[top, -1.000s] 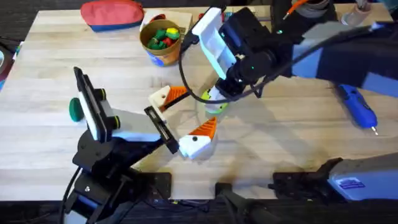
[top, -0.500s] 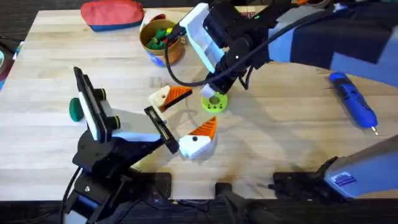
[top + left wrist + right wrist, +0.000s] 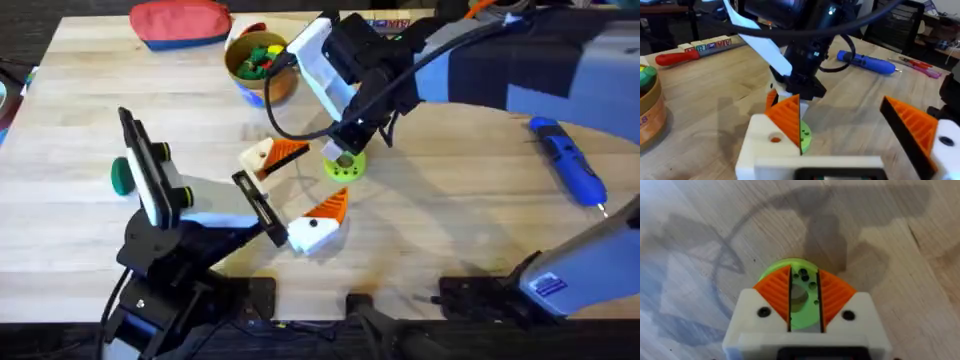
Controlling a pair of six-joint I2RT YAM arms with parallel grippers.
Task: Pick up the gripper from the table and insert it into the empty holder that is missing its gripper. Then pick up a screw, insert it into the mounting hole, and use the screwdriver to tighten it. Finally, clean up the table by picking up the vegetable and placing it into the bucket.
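Note:
My left gripper stands open near the table's middle. Each of its white holder blocks carries an orange ribbed pad, and a small round hole shows in the nearer block. My right gripper reaches in from the right and hangs over a lime-green disc with holes. Its orange pads stand a narrow gap apart, with the disc showing through the gap. The blue screwdriver lies at the right. The dark green vegetable lies at the left, beside my left arm. The yellow bucket holds toys.
A red pouch lies at the back left, near the bucket. A red-handled tool and lettered blocks lie along the far edge. Bare wood lies between the disc and the screwdriver.
My right arm has swung left and back and come down over the lime-green disc. The disc, my left gripper and the screwdriver have stayed put.

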